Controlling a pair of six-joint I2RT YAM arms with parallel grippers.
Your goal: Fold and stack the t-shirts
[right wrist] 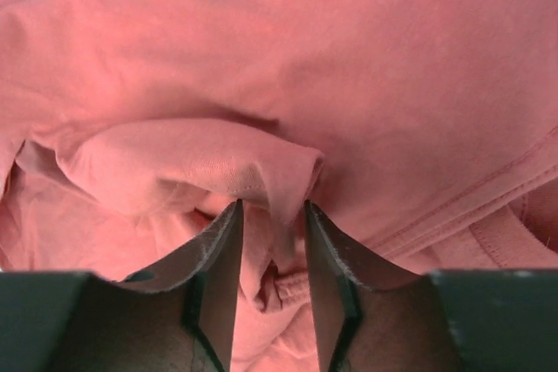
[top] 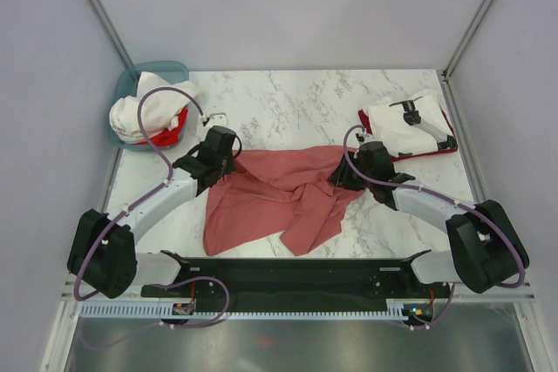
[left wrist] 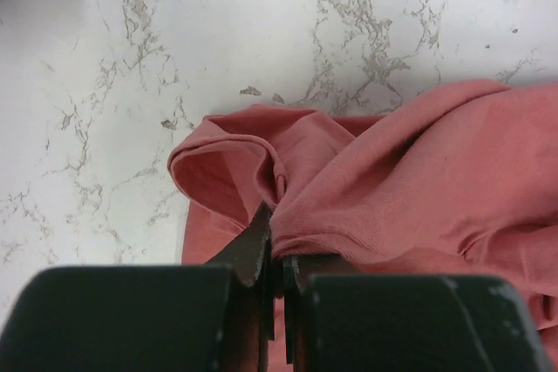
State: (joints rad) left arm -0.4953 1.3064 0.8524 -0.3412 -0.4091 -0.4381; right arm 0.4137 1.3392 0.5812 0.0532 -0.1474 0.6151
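Currently at centre: dusty salmon-red cotton t-shirt (top: pixel 270 202), crumpled, only partly spread out.
Left gripper (left wrist: pixel 277 246): jaws closed on a fold at the shirt's far left edge.
Right gripper (right wrist: pixel 272 215): fingers narrowly apart, closing around a fold at its right side.
Far right: folded white t-shirt (top: pixel 388 128) with black mark.

My arms are white shells between black joints: left arm (top: pixel 161 198), right arm (top: pixel 427 213). Each rises from a bulky black base (top: pixel 100 254), with a purple cable (top: pixel 436 197) looping alongside. My fingers (left wrist: pixel 251 250) are flat black blades tapering to points, their edges scuffed pale
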